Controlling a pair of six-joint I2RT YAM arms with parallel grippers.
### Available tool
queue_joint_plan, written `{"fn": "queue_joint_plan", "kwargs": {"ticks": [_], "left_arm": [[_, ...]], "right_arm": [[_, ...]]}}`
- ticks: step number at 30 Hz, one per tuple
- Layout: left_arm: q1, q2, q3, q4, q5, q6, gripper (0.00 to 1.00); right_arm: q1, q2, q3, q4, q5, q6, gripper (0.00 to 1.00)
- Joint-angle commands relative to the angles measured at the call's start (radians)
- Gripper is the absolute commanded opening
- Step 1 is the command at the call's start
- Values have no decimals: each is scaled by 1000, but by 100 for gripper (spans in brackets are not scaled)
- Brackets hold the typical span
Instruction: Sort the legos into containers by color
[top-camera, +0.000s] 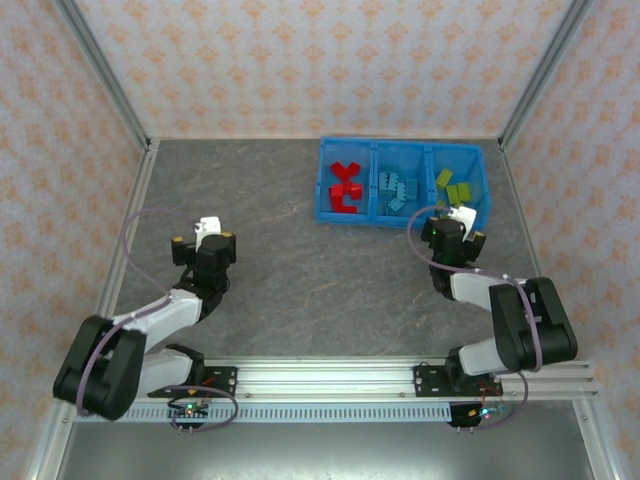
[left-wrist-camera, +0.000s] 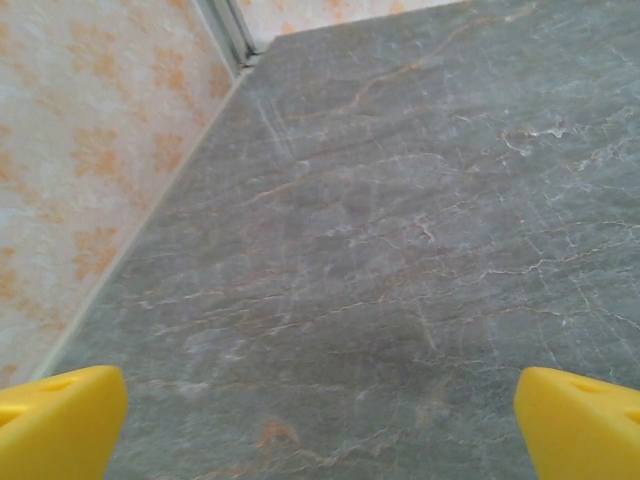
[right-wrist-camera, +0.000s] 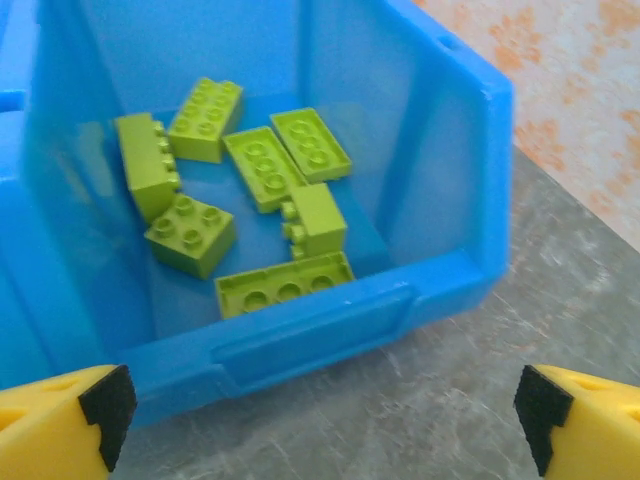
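yellow fingertips (right-wrist-camera: 60, 420) with black pads sit at the lower corners of the right wrist view, spread wide with nothing between them: the right gripper (right-wrist-camera: 320, 425) is empty. just beyond it, toward 12 o'clock, is the near wall of the bright blue plastic bin (right-wrist-camera: 310, 335). seven small yellow-green studded bricks (right-wrist-camera: 262, 167) lie scattered on that compartment's floor, some flat, some on their sides.

from overhead, the bin (top-camera: 400, 218) has three adjoining compartments and sits at about 1 o'clock on the grey marbled tabletop (top-camera: 300, 270). red bricks (top-camera: 345, 187) fill the left compartment, light blue bricks (top-camera: 397, 190) the middle one and yellow-green bricks (top-camera: 455, 190) the right one. the right gripper (top-camera: 457, 222) hovers at the 6 o'clock edge of the right compartment. the left gripper (top-camera: 207, 228) is well apart, at about 9 o'clock on the table. in its own wrist view the left gripper (left-wrist-camera: 320, 425) is also spread and empty over bare stone.

every brick visible lies with its own colour, so the sorting looks finished or nearly so. the step in hand is probably drawing the right arm clear. to do that well, it should lift first, then pull back toward 6 o'clock. the fingers should stay apart and above the rim so they neither clip the near wall nor nudge the light bin out of place.
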Motion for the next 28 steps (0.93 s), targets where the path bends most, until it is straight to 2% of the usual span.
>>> {"fn": "queue_joint_plan", "kwargs": {"ticks": [1, 2, 3, 4, 5, 6, 8, 9, 10, 11, 28], "left_arm": [[40, 98, 24, 268, 142, 52, 100], [56, 147, 35, 310, 164, 62, 100], [94, 206, 40, 343, 214, 30, 100], [151, 253, 29, 395, 303, 0, 100], [189, 289, 34, 426, 336, -26, 100], [202, 257, 73, 292, 362, -44, 100], [202, 277, 66, 339, 393, -18, 100], [202, 262, 84, 280, 397, -25, 100], [202, 274, 69, 333, 396, -21, 100], [202, 266, 81, 293, 398, -24, 100], [202, 268, 80, 302, 400, -21, 100]], "right_arm": [[-40, 119, -43, 343, -121, -73, 99], [-59, 76, 8, 167, -154, -47, 100], [-96, 82, 18, 121, -237, -34, 99], [-100, 96, 11, 163, -240, -34, 99], [-100, 81, 17, 141, -241, -32, 99], [-99, 80, 22, 111, -242, -31, 99], [-100, 77, 17, 126, -228, -27, 99], [-99, 79, 13, 129, -227, -30, 99], [-98, 81, 12, 145, -226, -29, 99], [-99, 75, 14, 127, -228, -26, 99], [-98, 74, 13, 130, -218, -25, 99]]}}
